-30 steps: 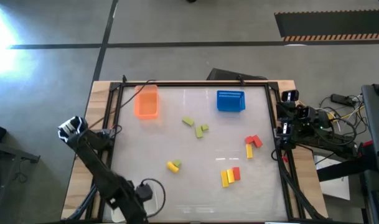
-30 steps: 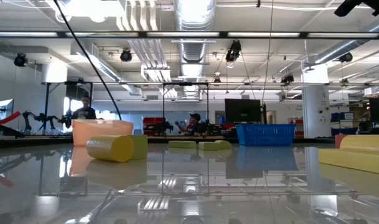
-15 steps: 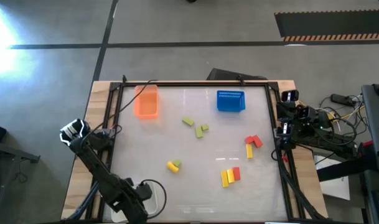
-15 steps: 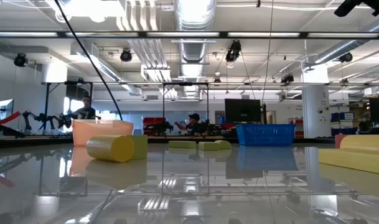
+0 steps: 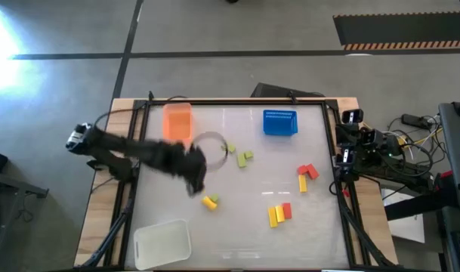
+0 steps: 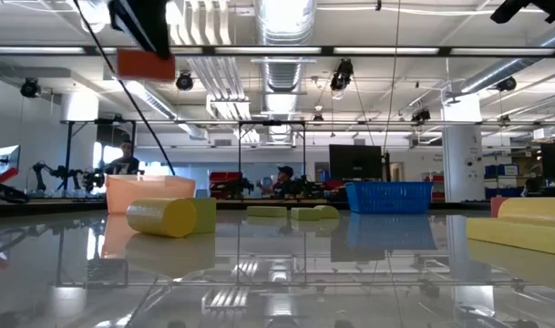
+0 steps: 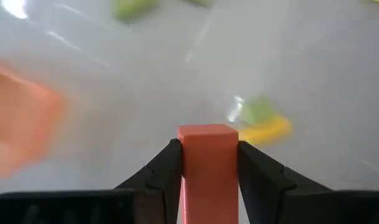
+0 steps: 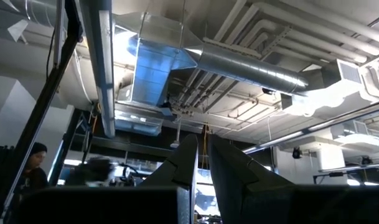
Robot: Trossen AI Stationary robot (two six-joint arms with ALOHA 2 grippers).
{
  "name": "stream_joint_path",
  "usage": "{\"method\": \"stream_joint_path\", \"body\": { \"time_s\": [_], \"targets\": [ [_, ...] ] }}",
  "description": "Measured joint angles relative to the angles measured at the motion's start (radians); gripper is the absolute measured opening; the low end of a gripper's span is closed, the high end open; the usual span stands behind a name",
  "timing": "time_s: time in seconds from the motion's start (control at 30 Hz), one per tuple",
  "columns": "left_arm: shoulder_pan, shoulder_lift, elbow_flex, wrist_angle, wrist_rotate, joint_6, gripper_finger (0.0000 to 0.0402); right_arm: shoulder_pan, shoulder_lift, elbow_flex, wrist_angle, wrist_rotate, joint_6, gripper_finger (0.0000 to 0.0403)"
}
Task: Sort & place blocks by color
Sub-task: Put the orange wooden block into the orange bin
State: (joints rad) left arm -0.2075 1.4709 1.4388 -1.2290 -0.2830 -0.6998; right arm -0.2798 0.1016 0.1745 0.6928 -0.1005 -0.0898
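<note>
The left end effector (image 7: 208,163) clenched a red block (image 7: 208,149) above the desk (image 5: 237,227), just nearer than the orange tray (image 5: 177,121). Beyond it, the blue tray (image 5: 279,122) looked empty. Yellow, green and red blocks lay unsorted, so most work remained.

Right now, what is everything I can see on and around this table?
trays: three; orange far left, blue far right, white near left.
green blocks: about four; three mid-table, one touching a yellow one.
yellow blocks: about four; one mid-table, one by the reds, two near right.
red blocks: about four; two at the right, one beside the yellow pair, one held.
people: two, in the room behind.
left fingers: dark, above the table's left-middle, shut on the held red block.
right fingers: dark, shut, pointing at the ceiling.
</note>
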Motion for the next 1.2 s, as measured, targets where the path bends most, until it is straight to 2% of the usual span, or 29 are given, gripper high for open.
{"method": "stream_joint_path", "body": {
  "time_s": [0.13, 0.27, 0.43, 0.57, 0.73, 1.2],
  "targets": [
    [0.242, -0.056, -0.06, -0.006, -0.086, 0.127, 0.0108, 0.0, 0.0, 0.0, 0.0, 0.0, 0.0, 0.0031],
    [0.502, -0.069, -0.147, 0.027, -0.1, 0.254, 0.0108, 0.0, 0.0, 0.0, 0.0, 0.0, 0.001, 0.0031],
    [0.756, -0.063, -0.279, 0.244, -0.046, 0.399, 0.0108, 0.0, 0.0, 0.0, 0.0, 0.0, 0.003, 0.0031],
    [0.9, -0.037, -0.344, 0.377, -0.001, 0.472, 0.0108, 0.0, 0.0, 0.0, -0.001, 0.0, 0.003, 0.0031],
    [0.984, -0.006, -0.387, 0.447, 0.045, 0.499, 0.0108, 0.0, 0.0, 0.0, -0.001, 0.0, 0.003, 0.0031],
    [0.989, 0.037, -0.432, 0.495, 0.048, 0.53, 0.0139, 0.0, 0.0, 0.0, -0.002, -0.001, 0.013, 0.0031]
  ]
}}
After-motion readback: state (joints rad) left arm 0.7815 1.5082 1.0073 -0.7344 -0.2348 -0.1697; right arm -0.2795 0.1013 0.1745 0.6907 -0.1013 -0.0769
